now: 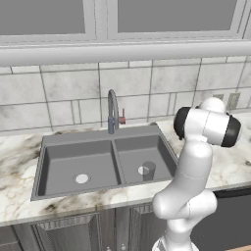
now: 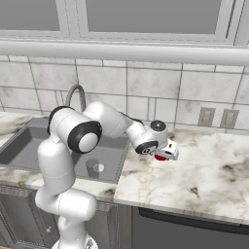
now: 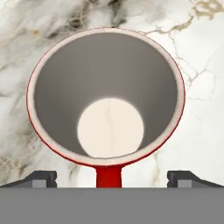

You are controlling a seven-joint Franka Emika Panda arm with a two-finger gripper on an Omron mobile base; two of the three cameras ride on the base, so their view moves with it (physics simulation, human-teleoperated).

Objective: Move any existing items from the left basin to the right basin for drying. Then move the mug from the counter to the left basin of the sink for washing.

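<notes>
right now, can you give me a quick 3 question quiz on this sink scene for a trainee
1. True or false: the grey cup stands in the narrower right basin.
2. Which thing does the tool hang over? A) the faucet B) the red mug C) the left basin's drain
3. Fill in: the left basin holds no ____.

Key
1. True. The cup sits beside that basin's drain.
2. B. The hand view looks straight down into the mug on the counter, with the open tool's tips on either side of it.
3. Cup or mug; its floor shows just the drain.
</notes>
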